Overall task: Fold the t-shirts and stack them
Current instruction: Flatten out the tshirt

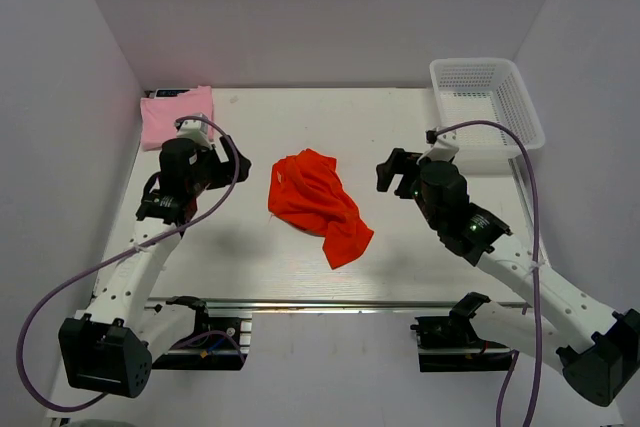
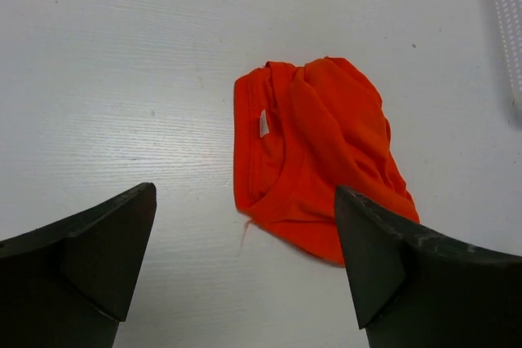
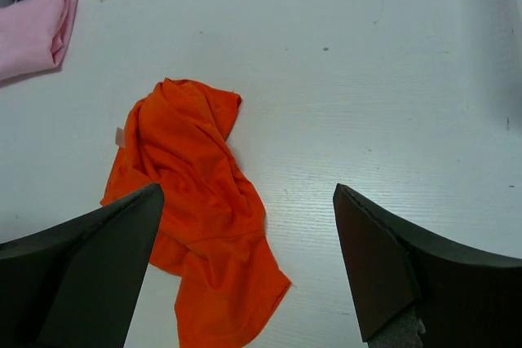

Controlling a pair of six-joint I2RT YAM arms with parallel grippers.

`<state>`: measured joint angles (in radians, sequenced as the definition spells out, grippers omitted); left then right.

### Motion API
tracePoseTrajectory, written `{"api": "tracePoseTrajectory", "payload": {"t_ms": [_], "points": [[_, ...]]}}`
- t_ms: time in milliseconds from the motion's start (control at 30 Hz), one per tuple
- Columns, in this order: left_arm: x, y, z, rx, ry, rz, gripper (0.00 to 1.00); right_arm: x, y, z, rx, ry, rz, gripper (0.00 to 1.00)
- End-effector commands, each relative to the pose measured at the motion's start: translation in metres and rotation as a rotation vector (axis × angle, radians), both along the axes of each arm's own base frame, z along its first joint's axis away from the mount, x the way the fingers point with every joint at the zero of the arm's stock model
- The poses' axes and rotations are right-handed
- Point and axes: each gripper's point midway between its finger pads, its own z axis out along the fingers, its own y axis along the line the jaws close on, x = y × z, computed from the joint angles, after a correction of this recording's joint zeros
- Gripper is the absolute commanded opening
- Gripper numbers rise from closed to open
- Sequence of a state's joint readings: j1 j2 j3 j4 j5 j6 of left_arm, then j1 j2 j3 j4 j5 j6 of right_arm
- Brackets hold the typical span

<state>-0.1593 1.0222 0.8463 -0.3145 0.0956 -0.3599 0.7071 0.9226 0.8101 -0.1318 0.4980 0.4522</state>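
Note:
The orange-red t-shirt (image 1: 318, 204) lies crumpled in a heap mid-table; it also shows in the left wrist view (image 2: 318, 152), neck and label up, and in the right wrist view (image 3: 196, 201). The pale pink t-shirt (image 1: 176, 115) lies folded at the far left corner, and its edge shows in the right wrist view (image 3: 33, 26). My left gripper (image 1: 210, 152) hovers left of the orange shirt, open and empty (image 2: 245, 258). My right gripper (image 1: 398, 172) hovers right of it, open and empty (image 3: 249, 258).
A white mesh basket (image 1: 487, 102) stands at the far right corner, just behind my right arm. White walls close in the table on the left, back and right. A metal rail (image 1: 330, 304) runs along the near edge.

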Motion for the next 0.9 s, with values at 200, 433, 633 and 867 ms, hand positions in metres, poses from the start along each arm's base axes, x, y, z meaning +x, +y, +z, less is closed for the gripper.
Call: {"api": "tracePoseTrajectory", "payload": {"t_ms": [200,433,633,867], "points": [[-0.011,-0.028,-0.042,-0.055,0.100,-0.143,1.00,0.010,0.001,-0.030,-0.124,0.074,-0.016,0.90],[-0.017,-0.058,-0.082,-0.111,0.234,-0.281,1.00,0.018,-0.008,-0.072,-0.314,0.259,-0.092,0.90],[0.016,-0.067,-0.082,-0.025,0.218,-0.282,1.00,0.003,0.001,-0.120,-0.370,0.372,0.022,0.89],[0.087,-0.096,-0.078,0.027,0.210,-0.311,1.00,-0.042,0.044,-0.142,-0.201,0.346,0.384,0.90]]}}
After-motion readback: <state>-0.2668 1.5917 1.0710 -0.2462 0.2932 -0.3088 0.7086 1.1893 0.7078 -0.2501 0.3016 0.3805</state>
